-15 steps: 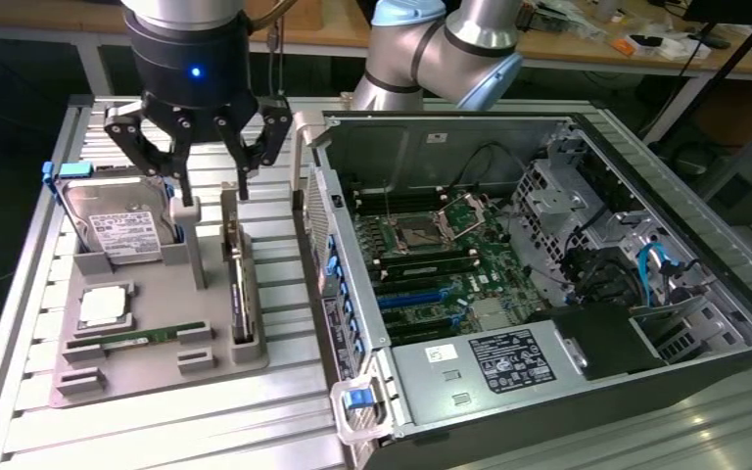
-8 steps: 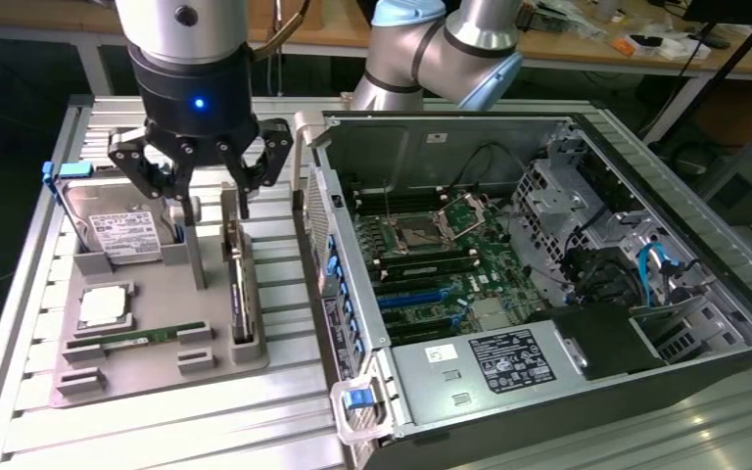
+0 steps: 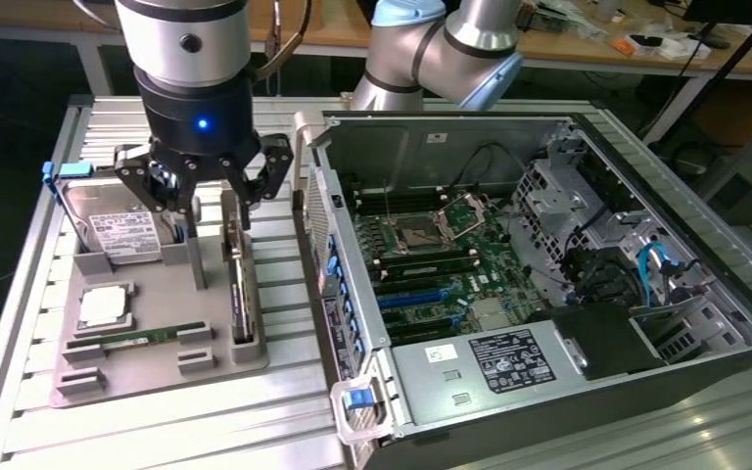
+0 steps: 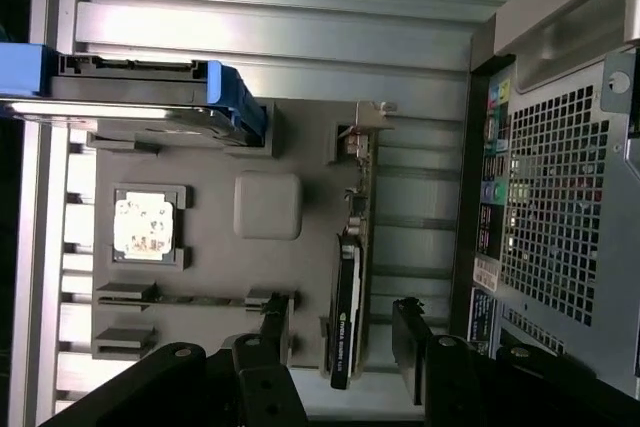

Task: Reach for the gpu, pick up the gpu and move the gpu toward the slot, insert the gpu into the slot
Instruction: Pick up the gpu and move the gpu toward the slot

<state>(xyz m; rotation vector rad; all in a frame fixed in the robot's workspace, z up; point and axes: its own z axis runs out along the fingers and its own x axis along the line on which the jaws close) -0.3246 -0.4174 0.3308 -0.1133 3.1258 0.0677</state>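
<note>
Exterior view: a grey tray lay on the ribbed metal table. Seen from this camera, the tray held a hard drive at 11 o'clock, a processor at 9, a memory stick near 7, and the gpu standing on edge along its 3 o'clock side. At 3 o'clock from the tray sat an open computer case containing the green motherboard with its blue slot. The arm reached down vertically, with the gripper low over the far end of the gpu, its fingers spread and holding nothing.

Wrist view: the two black fingers stood apart on either side of the gpu, clear of it. This camera also showed the case's perforated rear panel and a blank square pad on the tray.
</note>
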